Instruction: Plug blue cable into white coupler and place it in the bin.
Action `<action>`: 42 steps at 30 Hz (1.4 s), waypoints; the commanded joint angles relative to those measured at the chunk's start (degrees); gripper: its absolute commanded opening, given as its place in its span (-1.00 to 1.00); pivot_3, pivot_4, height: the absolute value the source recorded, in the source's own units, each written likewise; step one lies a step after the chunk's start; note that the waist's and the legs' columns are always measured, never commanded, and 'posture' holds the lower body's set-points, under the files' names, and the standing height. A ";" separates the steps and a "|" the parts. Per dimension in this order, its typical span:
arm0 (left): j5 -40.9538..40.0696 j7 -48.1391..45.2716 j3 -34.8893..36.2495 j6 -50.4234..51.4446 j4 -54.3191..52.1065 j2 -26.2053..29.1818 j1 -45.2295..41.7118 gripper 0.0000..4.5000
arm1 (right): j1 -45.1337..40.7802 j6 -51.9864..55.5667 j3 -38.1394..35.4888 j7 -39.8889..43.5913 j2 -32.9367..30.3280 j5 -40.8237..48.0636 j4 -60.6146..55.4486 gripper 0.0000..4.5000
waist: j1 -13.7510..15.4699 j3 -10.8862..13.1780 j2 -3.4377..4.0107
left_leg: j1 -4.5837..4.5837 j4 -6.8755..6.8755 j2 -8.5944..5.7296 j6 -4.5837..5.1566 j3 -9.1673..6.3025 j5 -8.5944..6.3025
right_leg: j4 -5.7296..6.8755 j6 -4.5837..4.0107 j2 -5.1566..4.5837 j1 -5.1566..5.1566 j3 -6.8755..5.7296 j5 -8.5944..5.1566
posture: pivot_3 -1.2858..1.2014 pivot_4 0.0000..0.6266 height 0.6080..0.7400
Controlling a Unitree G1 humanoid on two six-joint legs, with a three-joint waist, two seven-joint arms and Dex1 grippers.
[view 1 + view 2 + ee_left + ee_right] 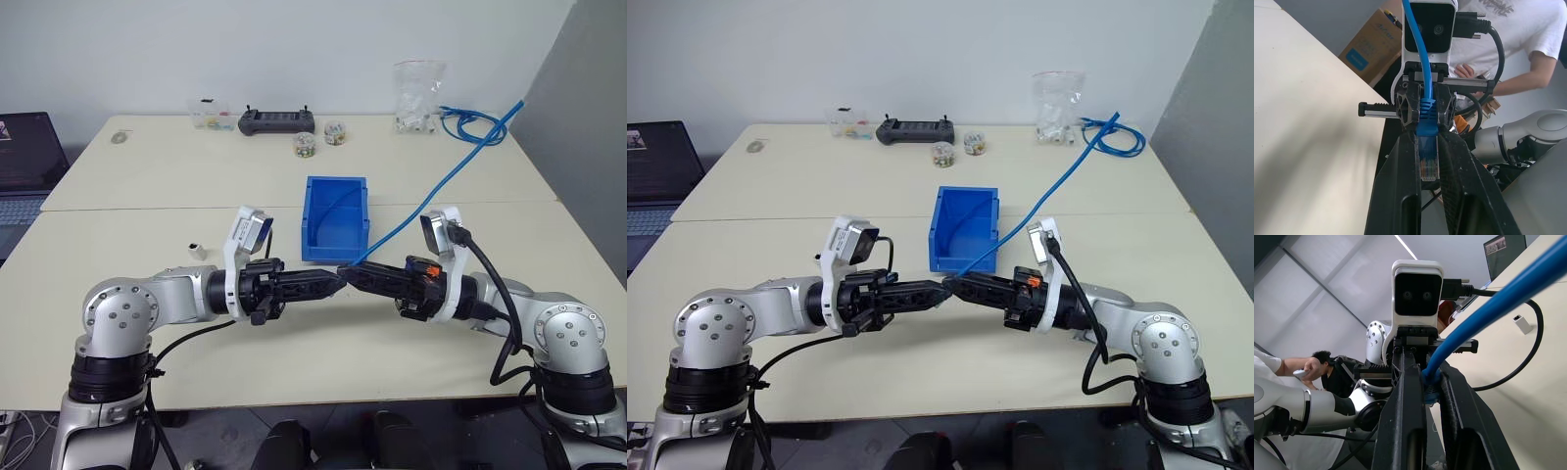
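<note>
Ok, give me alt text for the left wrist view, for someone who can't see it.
The blue cable's clear plug sits pinched between the left gripper's two black fingers, tip toward the camera, while the right gripper facing it grips the cable just behind the plug. A beige table runs alongside, and a person in a white shirt stands behind.

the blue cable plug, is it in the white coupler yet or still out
Still out. The blue cable has its clear plug bare between the two pincers' fingers, held by the right pincer, while the white coupler sits alone on the table.
</note>
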 commanded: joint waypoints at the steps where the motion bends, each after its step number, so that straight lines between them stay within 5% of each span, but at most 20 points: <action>1: 3.54 0.20 -0.96 -1.93 -1.21 0.94 0.65 -0.90 | -1.30 -0.59 -0.02 2.13 0.27 2.31 -2.29 -0.95 | 0.00 0.00 0.00 | 0.00 0.00 0.00 0.00 0.00 0.00 | 0.00 0.00 0.00 0.00 0.00 0.00 | 0.03 -0.52 1.00; 4: 2.54 -0.47 -0.56 -2.21 -0.89 0.73 0.74 -0.90 | -1.45 -0.56 0.10 2.32 0.15 2.22 -2.24 -0.95 | 0.00 0.00 0.00 | 0.00 -0.01 0.00 0.00 0.01 0.00 | -0.01 0.00 0.00 0.00 0.00 0.00 | 0.03 -0.52 1.00; 6: 3.15 -1.05 -0.32 -2.65 -0.56 1.10 0.55 -0.59 | -1.56 -0.48 0.21 2.61 -0.01 1.89 -2.21 -0.95 | 0.00 0.00 0.00 | 0.00 -0.01 0.00 0.00 0.00 0.00 | -0.01 0.00 0.00 0.00 0.00 0.00 | 0.03 -0.52 1.00; 16: 6.23 -4.60 0.27 -4.07 -4.54 5.85 3.73 0.28 | -1.30 -1.82 0.96 4.93 -0.35 -3.98 -1.21 -0.96 | -0.04 0.02 0.03 | -0.01 -0.03 0.01 0.00 0.01 0.00 | -0.04 0.00 0.00 -0.01 0.00 0.00 | 0.03 -0.52 1.00; 23: 11.04 -5.17 3.02 -8.03 -12.28 11.41 14.88 0.96 | 0.04 -5.46 1.18 8.29 -0.61 -13.32 1.24 -0.96 | -0.07 0.06 0.08 | -0.02 -0.07 0.03 0.00 0.02 0.00 | -0.14 -0.02 0.00 -0.03 0.01 -0.02 | 0.03 -0.52 1.00; 29: 38.22 8.94 1.50 -27.55 -12.80 8.94 27.34 1.00 | 1.40 -7.32 1.30 10.39 -0.41 -17.84 1.41 -0.96 | 0.13 0.18 0.21 | -0.02 -0.14 0.05 0.00 0.04 0.00 | -0.23 -0.05 -0.01 -0.03 0.05 -0.03 | 0.03 -0.52 1.00; 32: 49.40 22.27 3.55 -33.97 -8.00 2.78 30.65 1.00 | 1.94 -7.72 1.47 10.83 0.17 -19.17 1.60 -0.96 | 0.28 0.19 0.22 | -0.04 -0.16 0.06 0.00 0.04 -0.01 | -0.26 -0.06 -0.02 -0.04 0.05 -0.03 | 0.03 -0.52 1.00; 37: 57.79 29.43 5.36 -39.62 -1.05 -2.15 31.85 1.00 | 1.66 -7.80 1.71 11.17 1.30 -20.70 1.92 -0.96 | 0.70 0.22 0.15 | -0.10 -0.12 0.07 0.01 -0.02 -0.01 | -0.26 -0.04 -0.03 -0.04 -0.02 -0.02 | 0.03 -0.52 1.00; 42: 58.09 28.95 6.84 -39.05 8.33 -2.15 23.26 1.00 | 0.26 -7.63 1.78 11.33 2.42 -22.11 2.51 -0.96 | 1.16 0.22 0.16 | -0.08 -0.11 0.06 0.01 -0.05 -0.01 | -0.19 -0.03 -0.04 -0.04 -0.12 -0.01 | 0.03 -0.52 1.00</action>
